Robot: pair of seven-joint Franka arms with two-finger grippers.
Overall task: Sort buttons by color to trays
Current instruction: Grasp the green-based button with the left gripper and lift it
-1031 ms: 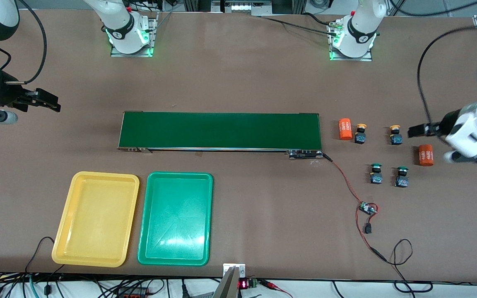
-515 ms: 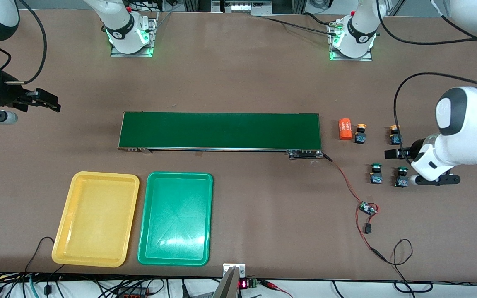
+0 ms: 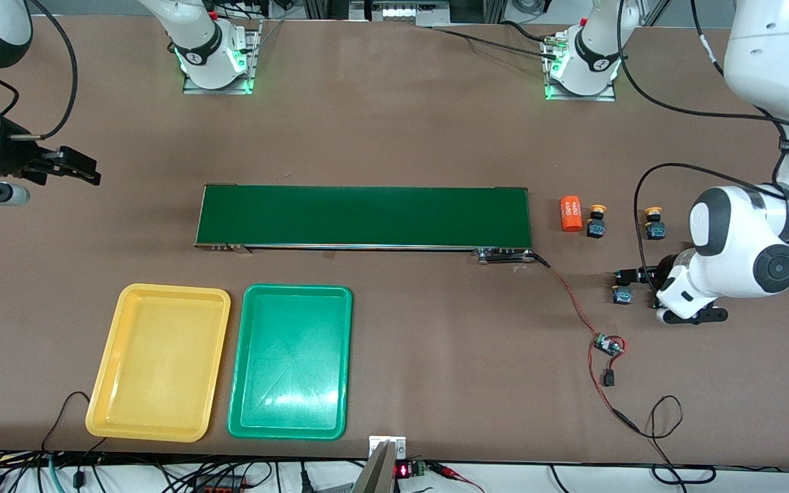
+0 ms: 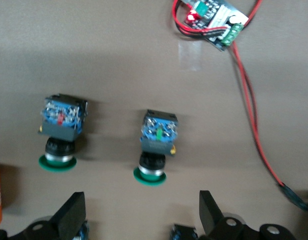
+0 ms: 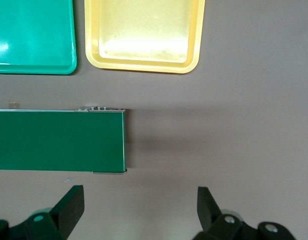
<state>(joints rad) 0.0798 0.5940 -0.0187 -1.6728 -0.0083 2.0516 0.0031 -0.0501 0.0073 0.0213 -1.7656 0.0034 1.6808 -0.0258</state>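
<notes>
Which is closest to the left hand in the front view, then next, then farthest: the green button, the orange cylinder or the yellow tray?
1. Green button: right beside the open left hand.
2. Orange cylinder: by the conveyor's end, farther from the camera.
3. Yellow tray: on the right arm's side.

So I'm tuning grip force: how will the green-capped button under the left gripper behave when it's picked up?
The green-capped button lies on its side, so its round cap might let it roll if nudged. Its blocky blue base looks rigid and should suit the open left gripper. It is probably light, and apt to skid.
</notes>
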